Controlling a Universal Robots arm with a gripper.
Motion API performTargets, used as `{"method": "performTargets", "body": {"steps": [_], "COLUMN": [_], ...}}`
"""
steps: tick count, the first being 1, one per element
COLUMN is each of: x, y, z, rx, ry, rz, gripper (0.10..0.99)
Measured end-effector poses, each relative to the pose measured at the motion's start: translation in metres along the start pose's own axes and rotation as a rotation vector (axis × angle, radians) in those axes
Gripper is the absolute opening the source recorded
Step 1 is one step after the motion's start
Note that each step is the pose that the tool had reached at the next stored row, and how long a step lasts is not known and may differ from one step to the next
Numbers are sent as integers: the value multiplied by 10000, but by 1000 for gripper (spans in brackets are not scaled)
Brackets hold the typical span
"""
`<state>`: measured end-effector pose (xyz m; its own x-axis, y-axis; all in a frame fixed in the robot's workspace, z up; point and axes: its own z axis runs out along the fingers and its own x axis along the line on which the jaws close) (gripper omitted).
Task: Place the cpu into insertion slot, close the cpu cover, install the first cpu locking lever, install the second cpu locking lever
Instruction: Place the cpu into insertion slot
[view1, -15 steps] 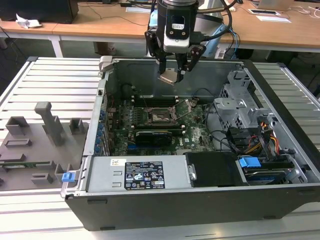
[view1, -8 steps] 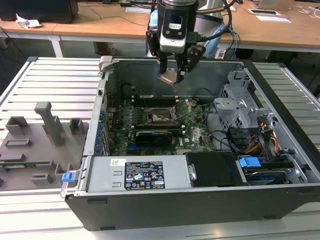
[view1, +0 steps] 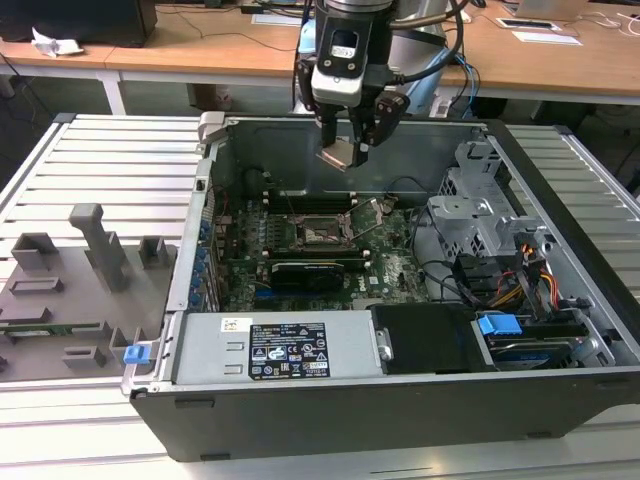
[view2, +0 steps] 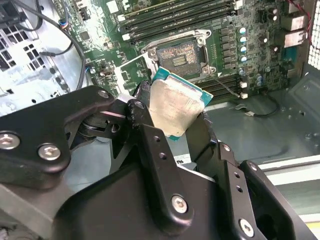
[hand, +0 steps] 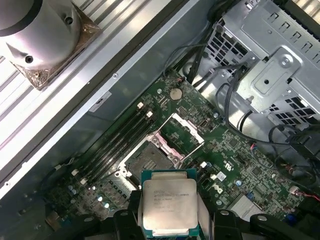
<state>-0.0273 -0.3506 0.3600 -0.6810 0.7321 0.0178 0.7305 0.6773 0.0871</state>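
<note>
My pincer (view1: 347, 148) is clenched on the cpu (view1: 337, 157), gripping two opposite edges and holding it tilted in the air near the far wall of the open computer case (view1: 270, 150). The insertion slot (view1: 318, 232) lies below it, a little toward the case's front on the motherboard (view1: 395, 265), well apart from the chip. Its pin field is bare, with the cpu cover (hand: 179, 132) swung up beside it. The cpu is flat and square, with a dull silver lid and a green rim.
</note>
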Motion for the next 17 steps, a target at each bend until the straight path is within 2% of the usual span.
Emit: {"method": "performTargets", "body": {"steps": [10, 17], "x": [0, 0], "y": [0, -1], "z": [5, 6], "rx": [-13, -23], "ry": [-73, -144], "rz": [804, 1579], "gripper": [529, 529]}}
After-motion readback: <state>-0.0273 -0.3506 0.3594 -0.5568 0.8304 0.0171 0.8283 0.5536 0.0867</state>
